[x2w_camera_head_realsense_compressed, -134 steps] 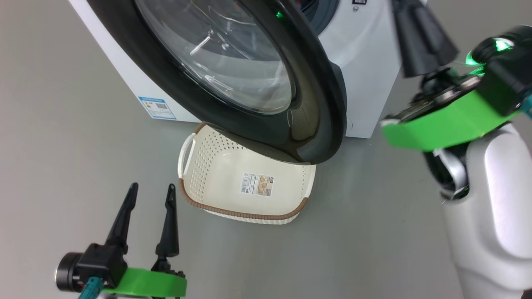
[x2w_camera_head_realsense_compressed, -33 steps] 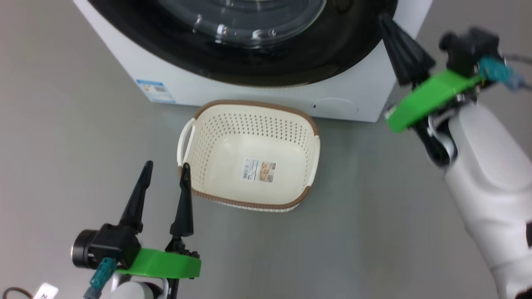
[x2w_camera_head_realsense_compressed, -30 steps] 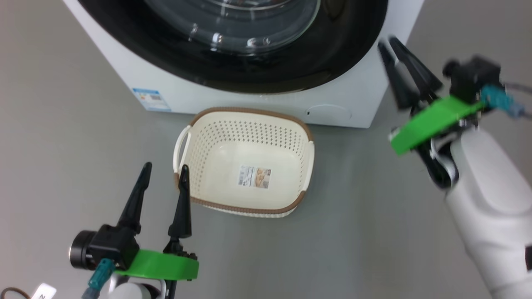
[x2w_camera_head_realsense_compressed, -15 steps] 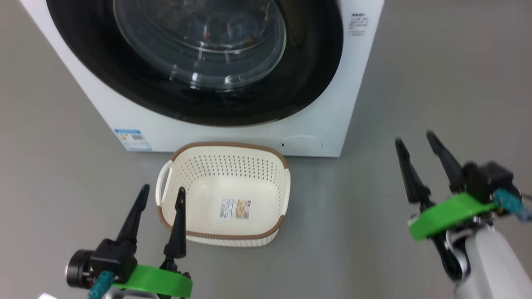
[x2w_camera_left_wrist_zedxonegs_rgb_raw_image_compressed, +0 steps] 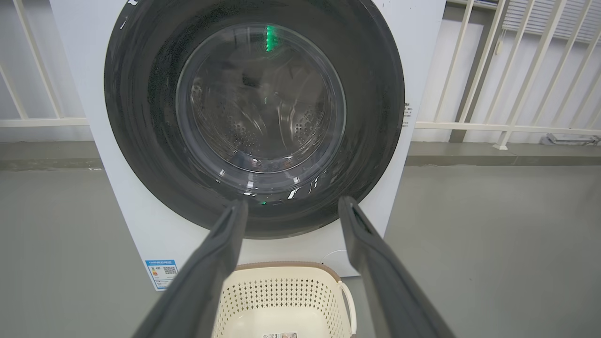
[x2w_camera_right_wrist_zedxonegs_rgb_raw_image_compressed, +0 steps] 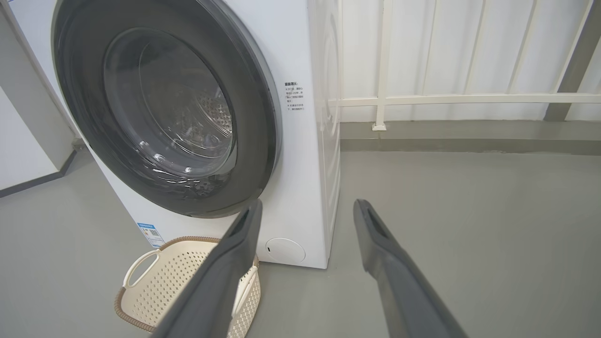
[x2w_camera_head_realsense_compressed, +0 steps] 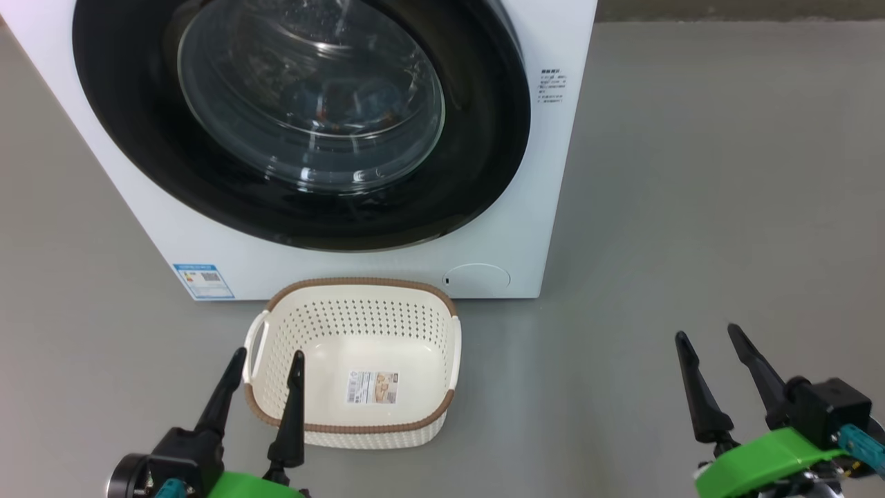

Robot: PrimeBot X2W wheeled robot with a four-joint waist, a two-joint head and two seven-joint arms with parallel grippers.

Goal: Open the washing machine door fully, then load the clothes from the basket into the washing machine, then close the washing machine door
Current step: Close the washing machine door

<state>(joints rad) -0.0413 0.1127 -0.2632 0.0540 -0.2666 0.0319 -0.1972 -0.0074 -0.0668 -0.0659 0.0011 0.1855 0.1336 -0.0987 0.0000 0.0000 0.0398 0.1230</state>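
Washing machine door (x2w_camera_head_realsense_compressed: 304, 117): shut flush against the front of the washing machine (x2w_camera_head_realsense_compressed: 553, 173), with blue and orange shapes dimly seen behind the glass. Basket (x2w_camera_head_realsense_compressed: 359, 282): set on the grey floor (x2w_camera_head_realsense_compressed: 691, 207) just before the machine, below the door, its paper label (x2w_camera_head_realsense_compressed: 373, 387) exposed. Left gripper (x2w_camera_head_realsense_compressed: 269, 353): held low by the basket's left side, fingers spread apart, nothing grasped. Right gripper (x2w_camera_head_realsense_compressed: 706, 331): held well to the right, fingers likewise parted, nothing grasped.

White washing machine (x2w_camera_head_realsense_compressed: 546, 207), glossy black door (x2w_camera_head_realsense_compressed: 484, 138), cream perforated basket (x2w_camera_head_realsense_compressed: 415, 325) rimmed brown.
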